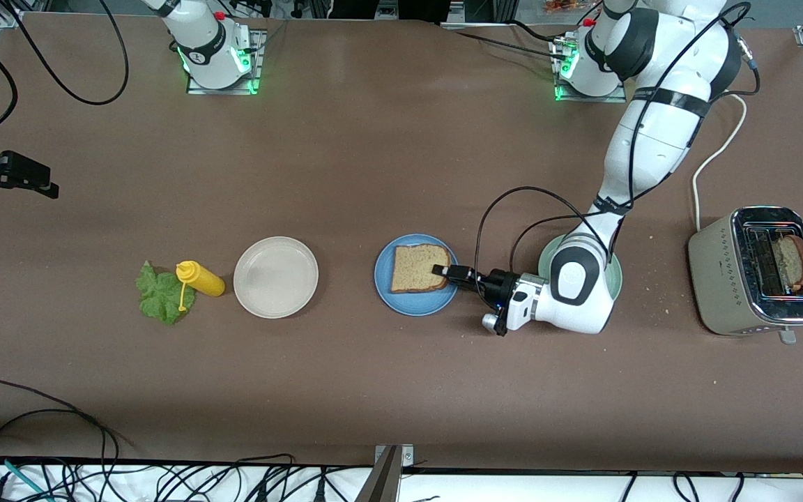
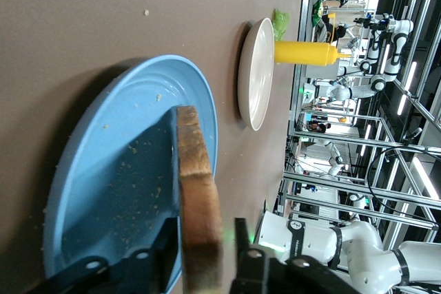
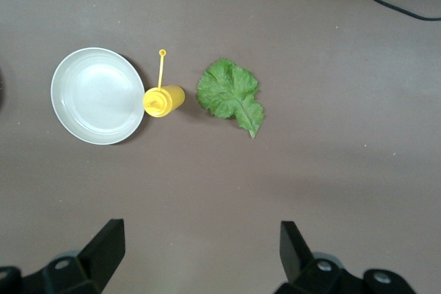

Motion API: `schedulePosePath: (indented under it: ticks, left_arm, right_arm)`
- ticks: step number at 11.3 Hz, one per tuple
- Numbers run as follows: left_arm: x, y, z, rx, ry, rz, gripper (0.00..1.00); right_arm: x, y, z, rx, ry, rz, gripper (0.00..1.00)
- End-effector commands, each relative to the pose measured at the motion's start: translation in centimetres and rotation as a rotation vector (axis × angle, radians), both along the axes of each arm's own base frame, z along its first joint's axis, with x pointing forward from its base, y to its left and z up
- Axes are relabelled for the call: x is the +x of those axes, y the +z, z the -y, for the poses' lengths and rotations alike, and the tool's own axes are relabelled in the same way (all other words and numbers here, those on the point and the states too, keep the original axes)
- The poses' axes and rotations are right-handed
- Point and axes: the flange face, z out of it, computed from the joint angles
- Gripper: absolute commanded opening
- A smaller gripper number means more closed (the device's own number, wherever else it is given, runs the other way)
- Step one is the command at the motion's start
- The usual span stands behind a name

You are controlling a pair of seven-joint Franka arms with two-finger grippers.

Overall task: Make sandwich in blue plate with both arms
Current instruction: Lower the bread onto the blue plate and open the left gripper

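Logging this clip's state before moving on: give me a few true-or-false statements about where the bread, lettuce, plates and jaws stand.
1. A bread slice lies on the blue plate. True.
2. The lettuce leaf is on that slice. False: it lies on the table beside the yellow squeeze bottle.
3. The toaster holds another slice. True.
4. The right gripper grips the bottle. False: its jaws are open, high over the table.
5. The left gripper is at the bread's edge. True.

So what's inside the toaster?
One brown bread slice stands in a slot of the toaster, its top sticking out. The part down in the slot is hidden. The other slot looks empty.
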Motion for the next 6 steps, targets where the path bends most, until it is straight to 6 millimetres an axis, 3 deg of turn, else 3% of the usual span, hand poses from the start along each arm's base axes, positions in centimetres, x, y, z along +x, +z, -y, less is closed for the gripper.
schedulePosePath:
  ticks: [1,3,6]
  left_arm:
    - [0.2,0.1,1.1,-0.012,0.014,0.036,1.00]
    - [0.4,1.2,0.6,0.013,-0.005,0.060,1.00]
    - [0.1,5.4,0.4,0.116,-0.070,0.092,1.00]
  right_arm:
    - [0.0,-0.4,0.9,0.001,-0.019,-0.001,1.00]
    - [0.1,-0.7,1.5,0.002,-0.019,-0.005,1.00]
    - [0.1,-0.9,2.0,0.000,-0.035,-0.008,1.00]
